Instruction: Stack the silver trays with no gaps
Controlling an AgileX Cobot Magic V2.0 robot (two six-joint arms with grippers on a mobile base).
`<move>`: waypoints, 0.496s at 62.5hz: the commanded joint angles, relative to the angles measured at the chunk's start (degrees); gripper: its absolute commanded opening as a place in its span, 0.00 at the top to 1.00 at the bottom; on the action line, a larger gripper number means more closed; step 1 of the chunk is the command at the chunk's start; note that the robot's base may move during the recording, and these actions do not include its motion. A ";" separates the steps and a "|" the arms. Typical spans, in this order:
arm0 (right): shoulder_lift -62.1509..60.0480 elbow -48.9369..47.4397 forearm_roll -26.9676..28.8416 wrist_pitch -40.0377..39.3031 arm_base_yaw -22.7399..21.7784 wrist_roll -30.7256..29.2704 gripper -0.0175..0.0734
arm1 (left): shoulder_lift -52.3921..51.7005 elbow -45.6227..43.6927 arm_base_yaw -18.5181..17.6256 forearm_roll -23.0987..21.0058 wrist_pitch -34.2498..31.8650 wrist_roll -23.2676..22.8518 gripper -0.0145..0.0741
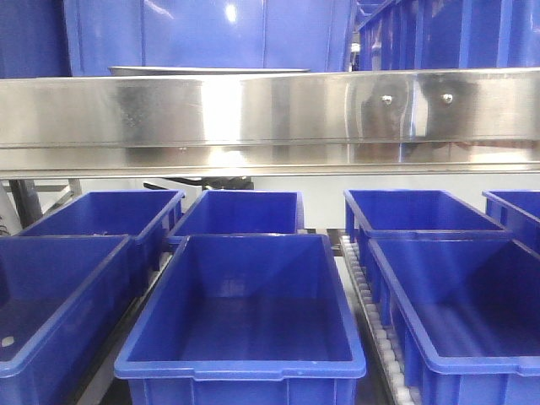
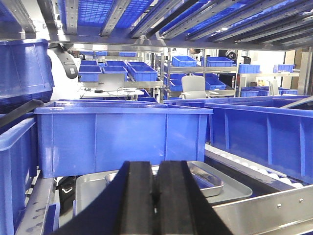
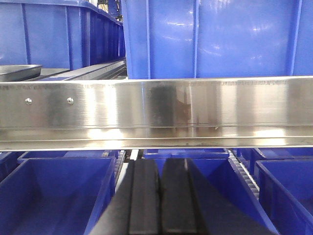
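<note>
I see the upper shelf (image 2: 39,205) carrying two nested silver trays (image 2: 230,188) beside a blue bin (image 2: 122,142); lower shelf holds open blue bins (image 1: 245,304).

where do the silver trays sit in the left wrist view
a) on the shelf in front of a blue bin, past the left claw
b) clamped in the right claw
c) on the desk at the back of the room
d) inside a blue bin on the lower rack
a: in the left wrist view the silver trays lie flat on the shelf just beyond the shut left claw, in front of the blue bin.
</note>
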 commanded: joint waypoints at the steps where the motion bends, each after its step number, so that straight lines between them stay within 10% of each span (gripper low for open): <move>1: -0.49 0.00 -0.48 -0.65 0.13 -0.54 0.89 | -0.40 0.12 -0.21 0.04 -0.78 -0.28 0.85; 18: -0.49 0.00 -0.48 -0.65 0.13 -0.54 0.89 | -2.16 0.99 5.29 -2.60 -0.86 0.22 0.85; 31: -0.49 0.00 -0.48 -0.65 0.13 -0.54 0.89 | -7.89 10.16 17.15 -21.17 -7.18 19.41 0.85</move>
